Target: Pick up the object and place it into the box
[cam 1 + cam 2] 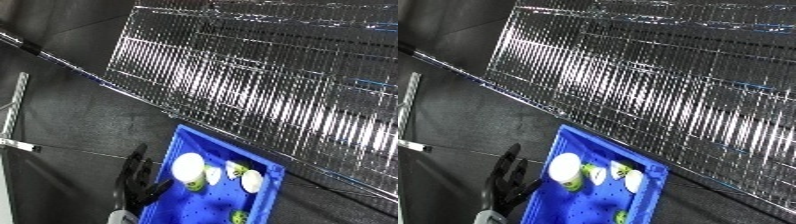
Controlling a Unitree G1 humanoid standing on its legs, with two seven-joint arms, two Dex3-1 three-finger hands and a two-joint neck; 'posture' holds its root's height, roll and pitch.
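A blue bin [266, 197] is seen at the lower middle, beside a large wire mesh structure [266, 85]. Inside the bin, a white round object [188, 166] with a green part below it is found, together with several smaller white and green items [251, 181]. The left hand [139, 180] is held just outside the bin's left wall, its fingers relaxed and holding nothing. The right hand is not seen.

The bin [268, 197] is bright blue, its floor dotted with small holes, and holds white objects [188, 166] with yellow-green parts. The hand [139, 179] is black against a dark grey floor [71, 120]. Behind, the wire mesh [266, 75] gleams silver in fine lines
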